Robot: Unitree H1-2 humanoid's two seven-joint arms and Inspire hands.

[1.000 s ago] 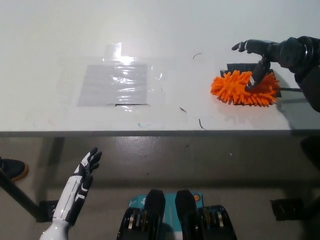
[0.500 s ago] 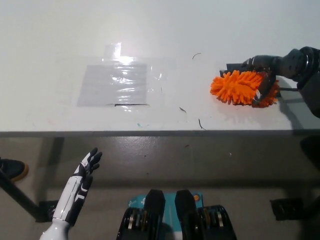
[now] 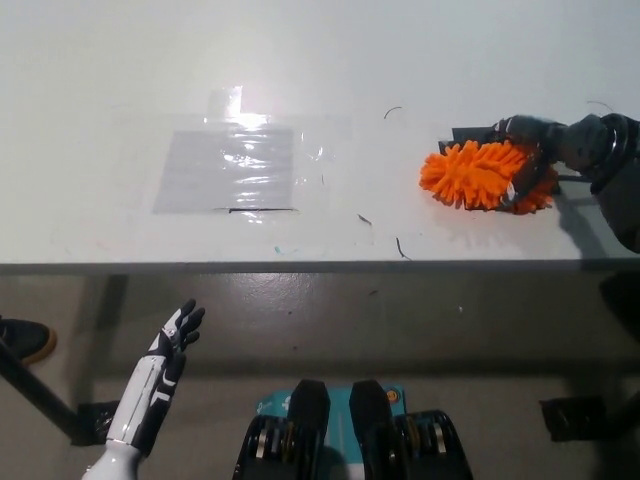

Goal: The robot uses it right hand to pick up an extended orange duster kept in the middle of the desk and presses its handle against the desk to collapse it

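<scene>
While the grasp forms: you see the black right hand (image 3: 535, 155) wrapped over the right end of the orange duster (image 3: 480, 174), which lies flat at the right side of the desk (image 3: 300, 60), over a dark patch, not mid-desk.
Fingers: curled around the fluffy head's right end; you cannot tell whether they reach the stem beneath the fibres.
Handle: a thin dark rod (image 3: 575, 180) shows just right of the head, mostly hidden by the arm.
Risk one: if your grip holds only soft fibres, the duster may sag or slide out on lifting.
Risk two: pressed off-axis, the handle could skid on the smooth desk and not telescope shut.
Left hand (image 3: 165, 350): white, idle below the desk edge at lower left, fingers spread, holding nothing.
</scene>
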